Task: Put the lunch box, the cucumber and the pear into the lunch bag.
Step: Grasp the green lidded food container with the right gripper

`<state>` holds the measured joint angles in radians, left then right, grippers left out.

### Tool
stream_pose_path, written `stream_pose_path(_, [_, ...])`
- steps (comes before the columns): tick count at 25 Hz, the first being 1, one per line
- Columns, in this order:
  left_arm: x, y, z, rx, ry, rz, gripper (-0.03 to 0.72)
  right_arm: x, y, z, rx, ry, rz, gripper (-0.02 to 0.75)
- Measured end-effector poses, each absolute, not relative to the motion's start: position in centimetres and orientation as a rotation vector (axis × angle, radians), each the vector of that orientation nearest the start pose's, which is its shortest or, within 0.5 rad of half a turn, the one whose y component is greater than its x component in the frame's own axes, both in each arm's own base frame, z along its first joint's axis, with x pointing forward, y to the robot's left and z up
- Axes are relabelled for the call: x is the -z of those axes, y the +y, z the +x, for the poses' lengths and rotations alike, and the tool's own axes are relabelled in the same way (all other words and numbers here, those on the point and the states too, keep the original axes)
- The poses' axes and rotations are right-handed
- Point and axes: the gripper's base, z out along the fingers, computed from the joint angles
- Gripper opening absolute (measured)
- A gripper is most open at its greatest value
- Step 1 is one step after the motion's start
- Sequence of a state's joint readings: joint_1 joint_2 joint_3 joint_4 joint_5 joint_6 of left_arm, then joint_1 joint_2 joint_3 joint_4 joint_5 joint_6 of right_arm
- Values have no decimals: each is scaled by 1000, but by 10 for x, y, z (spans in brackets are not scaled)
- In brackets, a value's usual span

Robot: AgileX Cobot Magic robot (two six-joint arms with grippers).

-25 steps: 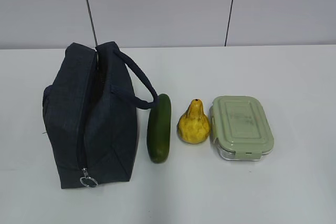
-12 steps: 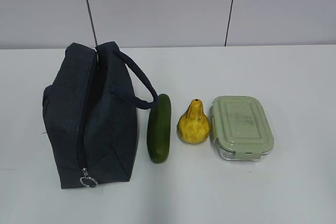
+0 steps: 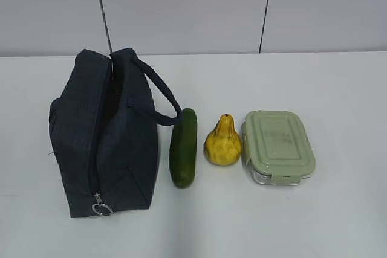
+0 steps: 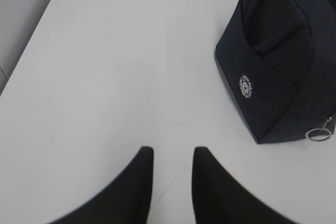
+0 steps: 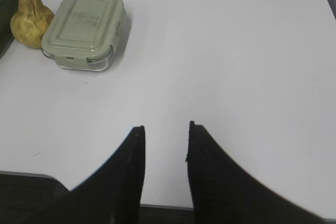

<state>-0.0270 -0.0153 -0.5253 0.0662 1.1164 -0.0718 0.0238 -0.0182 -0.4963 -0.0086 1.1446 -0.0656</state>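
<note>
The dark navy lunch bag (image 3: 103,137) lies at the left of the white table, its zipper open down to the ring pull (image 3: 101,208). To its right lie the dark green cucumber (image 3: 183,147), the yellow pear (image 3: 222,142) and the lunch box (image 3: 278,145) with its sage-green lid, all in a row. No arm shows in the exterior view. My left gripper (image 4: 173,153) hovers open and empty over bare table, left of the bag (image 4: 283,61). My right gripper (image 5: 166,129) is open and empty near the table's front edge, with the lunch box (image 5: 84,29) and pear (image 5: 30,18) far off at upper left.
The white table (image 3: 338,89) stretches wide behind and to the right of the objects. A pale wall with two dark vertical seams stands at the back. The bag's padded loop handle (image 3: 158,93) arches over toward the cucumber's far end.
</note>
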Motion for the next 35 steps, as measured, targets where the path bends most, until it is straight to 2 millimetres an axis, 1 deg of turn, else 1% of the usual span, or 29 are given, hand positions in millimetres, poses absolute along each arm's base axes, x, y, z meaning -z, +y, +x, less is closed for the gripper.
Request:
stream_pose_path(12, [-280, 6, -13, -18, 2057, -53, 151, -269, -1, -11, 35, 2112, -94, 232])
stream_pose_path(17, [-280, 6, -13, -18, 2057, -53, 151, -272, 3, -12, -36, 2098, -72, 232])
stream_pose_path(19, [-280, 6, -13, -18, 2057, -53, 151, -274, 4, -9, -63, 2114, -53, 232])
stream_pose_path(24, [-280, 6, -13, -18, 2057, -53, 151, -285, 10, 29, -158, 2273, -19, 232])
stream_pose_path(28, [-280, 6, -13, -18, 2057, -53, 151, -293, 18, 68, -254, 2355, -34, 232])
stream_pose_path(32, [-280, 6, -13, -18, 2057, -53, 151, -294, 28, 115, -361, 2463, -123, 232])
stream_pose_path(33, [-280, 6, -13, -18, 2057, -53, 151, -293, 30, 123, -386, 2483, -133, 232])
stream_pose_path(35, [-280, 6, -13, -18, 2057, -53, 151, -288, 34, 154, -441, 2550, -168, 232])
